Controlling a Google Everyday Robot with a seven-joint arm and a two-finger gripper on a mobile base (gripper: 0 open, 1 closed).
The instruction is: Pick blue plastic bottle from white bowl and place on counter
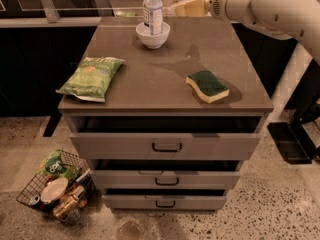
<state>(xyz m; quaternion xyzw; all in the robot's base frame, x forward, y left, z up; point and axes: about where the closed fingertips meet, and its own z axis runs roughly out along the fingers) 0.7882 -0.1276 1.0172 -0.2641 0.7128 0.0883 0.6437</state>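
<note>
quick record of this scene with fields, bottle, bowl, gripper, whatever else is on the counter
bottle: small clear plastic bottle with white cap and pale blue label, upright in the bowl
bowl: small round white ceramic bowl, back centre of the counter
counter: grey-brown cabinet top
gripper: cream two-finger gripper, in the air right of the bottle in view, no contact seen
other items: green chip bag front left; green-and-yellow sponge front right
task state: bottle not yet lifted

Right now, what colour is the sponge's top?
Dark green sponge top, camera view; claw hovers beside the blue plastic bottle.
</note>
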